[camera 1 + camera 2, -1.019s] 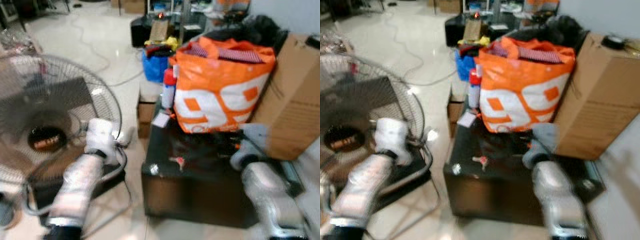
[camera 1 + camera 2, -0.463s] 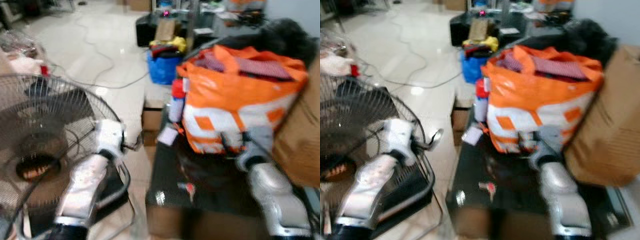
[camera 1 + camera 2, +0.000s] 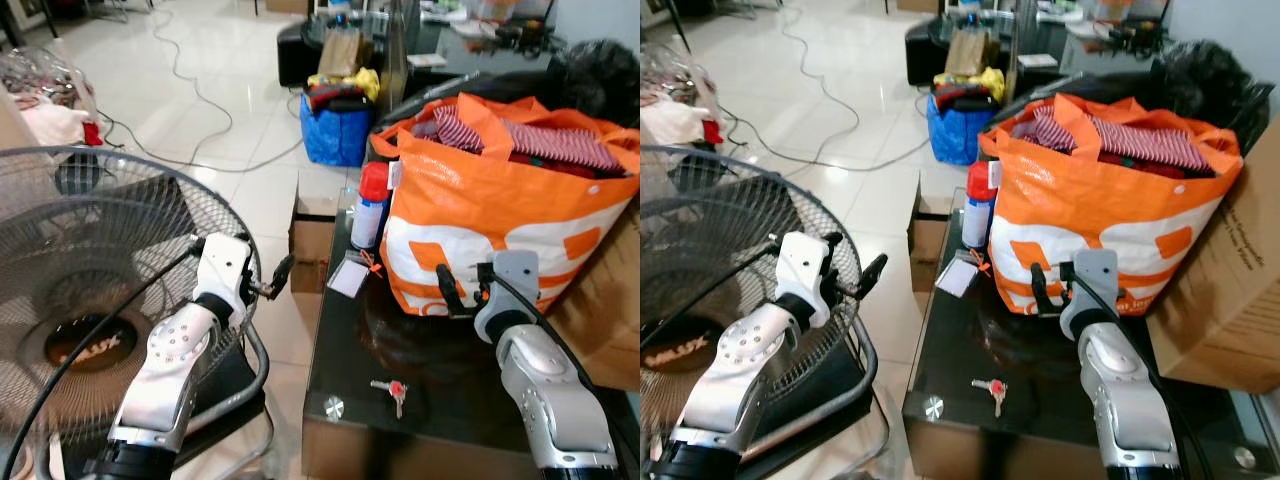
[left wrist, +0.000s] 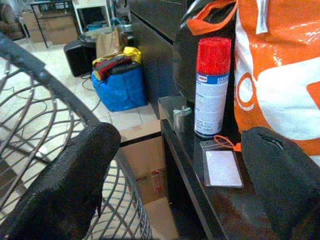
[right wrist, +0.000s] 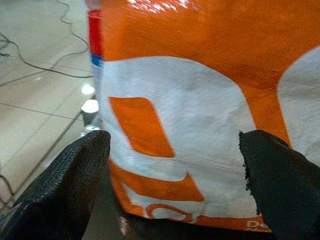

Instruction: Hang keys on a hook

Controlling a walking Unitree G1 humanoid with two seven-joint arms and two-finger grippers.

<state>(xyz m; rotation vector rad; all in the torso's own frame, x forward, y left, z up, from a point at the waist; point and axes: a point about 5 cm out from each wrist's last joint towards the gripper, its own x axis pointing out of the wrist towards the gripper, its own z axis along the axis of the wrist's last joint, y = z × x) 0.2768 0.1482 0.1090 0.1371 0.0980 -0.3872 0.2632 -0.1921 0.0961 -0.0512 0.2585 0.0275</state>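
A standing fan (image 3: 70, 290) is filling the robot's left side. An orange bag (image 3: 500, 210) is sitting on the black table (image 3: 340, 340). Both the left gripper (image 3: 272, 280) and right gripper (image 3: 460, 290) are hanging spread, holding nothing. The keys (image 3: 390, 390) are lying near the table's front edge.

No legible text, fan (image 3: 90, 300) badge blurred.

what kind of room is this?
Looks like a cluttered living or storage area in a home: tiled floor with trailing cables, a standing fan, and a low black table crowded with an orange shopping bag and a cardboard box.
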